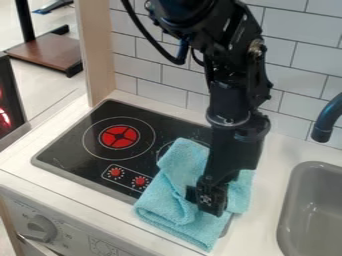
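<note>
In the camera view, a crumpled light-blue cloth (167, 197) is seen draped across the near-right edge of the black stove (70, 150) and onto the worktop (268, 175). Its long axis is run roughly from 11 to 5 o'clock. The gripper (210, 199) is hung down over the right-hand middle of the cloth; from there, the broadest fold is found at 7 to 9 o'clock, the upper flap at 11, and a smaller part at 2. Whether the gripper is wide, narrow or closed on fabric cannot be told. Farther out, the red burner (119, 136) is placed at 10 o'clock, the grey sink (288, 205) at 3, and the dark tap (327, 120) at 2.
</note>
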Controlling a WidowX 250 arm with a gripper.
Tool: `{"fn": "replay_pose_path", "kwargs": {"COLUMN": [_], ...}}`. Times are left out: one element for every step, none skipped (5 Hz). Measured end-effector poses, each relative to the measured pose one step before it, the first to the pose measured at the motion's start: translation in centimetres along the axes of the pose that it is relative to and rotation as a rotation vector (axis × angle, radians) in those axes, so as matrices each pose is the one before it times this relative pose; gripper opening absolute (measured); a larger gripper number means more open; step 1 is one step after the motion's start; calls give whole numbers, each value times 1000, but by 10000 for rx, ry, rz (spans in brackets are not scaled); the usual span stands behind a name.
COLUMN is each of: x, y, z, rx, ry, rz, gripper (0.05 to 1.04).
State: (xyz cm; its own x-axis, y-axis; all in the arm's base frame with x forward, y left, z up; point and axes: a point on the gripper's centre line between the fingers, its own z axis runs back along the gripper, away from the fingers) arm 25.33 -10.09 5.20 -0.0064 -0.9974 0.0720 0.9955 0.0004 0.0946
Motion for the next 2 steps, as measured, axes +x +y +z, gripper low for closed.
{"fn": "replay_pose_path", "kwargs": {"x": [245, -799], "y": [-57, -571], "z": [1657, 172], "rx": [257, 115], "ry": [-250, 140], "rz": [-86, 97], "gripper": [998, 998]}}
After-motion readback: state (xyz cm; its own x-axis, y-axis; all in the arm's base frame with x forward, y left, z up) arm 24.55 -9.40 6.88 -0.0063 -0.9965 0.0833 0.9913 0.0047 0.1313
